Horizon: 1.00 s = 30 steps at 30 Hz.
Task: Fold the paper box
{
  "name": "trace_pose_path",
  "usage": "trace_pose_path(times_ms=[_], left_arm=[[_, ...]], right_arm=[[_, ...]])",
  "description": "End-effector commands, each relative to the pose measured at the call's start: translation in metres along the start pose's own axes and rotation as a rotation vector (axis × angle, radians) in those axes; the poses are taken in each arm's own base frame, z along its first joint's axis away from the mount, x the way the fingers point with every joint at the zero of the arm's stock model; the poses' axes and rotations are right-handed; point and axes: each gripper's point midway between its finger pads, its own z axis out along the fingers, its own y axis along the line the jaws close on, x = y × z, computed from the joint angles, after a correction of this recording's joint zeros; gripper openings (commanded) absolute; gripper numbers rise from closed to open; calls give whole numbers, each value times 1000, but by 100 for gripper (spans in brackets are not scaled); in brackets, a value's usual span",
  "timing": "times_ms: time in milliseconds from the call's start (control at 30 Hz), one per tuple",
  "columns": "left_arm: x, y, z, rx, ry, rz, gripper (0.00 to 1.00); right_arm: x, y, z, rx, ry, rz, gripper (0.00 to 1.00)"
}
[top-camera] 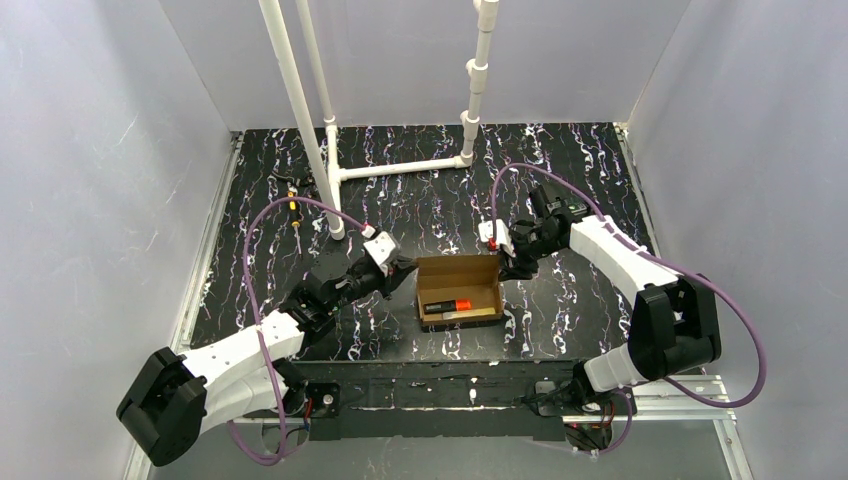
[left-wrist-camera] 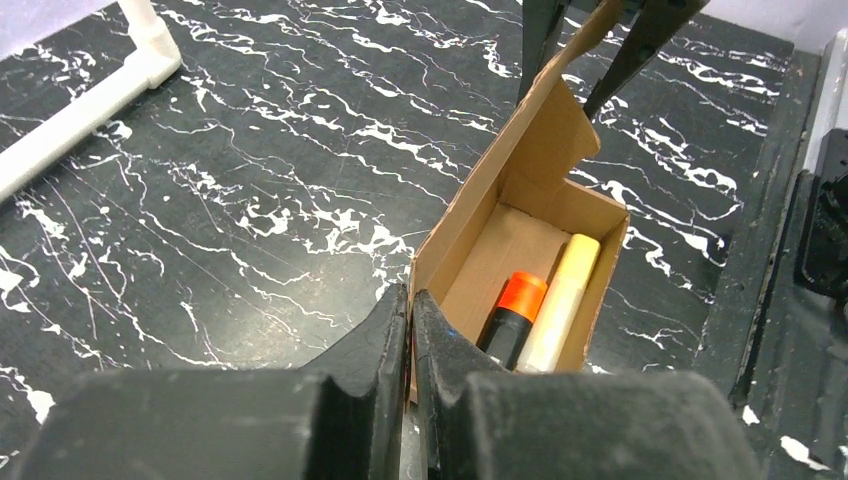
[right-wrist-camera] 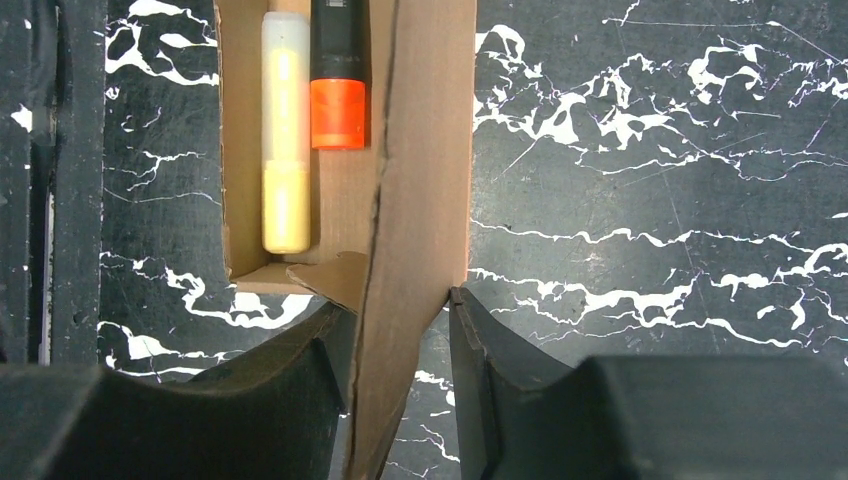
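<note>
The paper box (top-camera: 460, 290) is an open brown carton at the table's middle, its lid flap (right-wrist-camera: 425, 150) standing up along the far side. Inside lie a black marker with an orange cap (left-wrist-camera: 515, 310) and a pale yellow stick (left-wrist-camera: 565, 300). My left gripper (top-camera: 408, 266) is shut on the lid flap's left edge, which is pinched between the jaws (left-wrist-camera: 410, 300). My right gripper (top-camera: 507, 262) is at the box's right end. Its jaws (right-wrist-camera: 400, 300) stand apart with the lid flap tilted between them and a gap beside the right finger.
A white pipe frame (top-camera: 400, 168) stands at the back of the black marbled table (top-camera: 600, 330). Small loose parts (top-camera: 292, 205) lie at the back left. Grey walls close in both sides. The right gripper's fingers (left-wrist-camera: 545, 40) show at the top of the left wrist view.
</note>
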Motion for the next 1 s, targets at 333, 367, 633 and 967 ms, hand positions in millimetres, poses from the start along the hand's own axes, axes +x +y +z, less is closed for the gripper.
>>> trace_pose_path(times_ms=[333, 367, 633, 967], left_arm=[[28, -14, -9, -38, 124, -344, 26], [28, -14, -10, -46, 127, -368, 30], [43, -23, -10, -64, 217, -558, 43], [48, -28, 1, -47, 261, -631, 43]], right_arm=[[-4, 4, -4, 25, 27, -45, 45], [-4, 4, -4, 27, 29, -46, 45], [-3, 9, -3, 25, 34, -50, 45], [-3, 14, 2, 21, 47, -55, 44]])
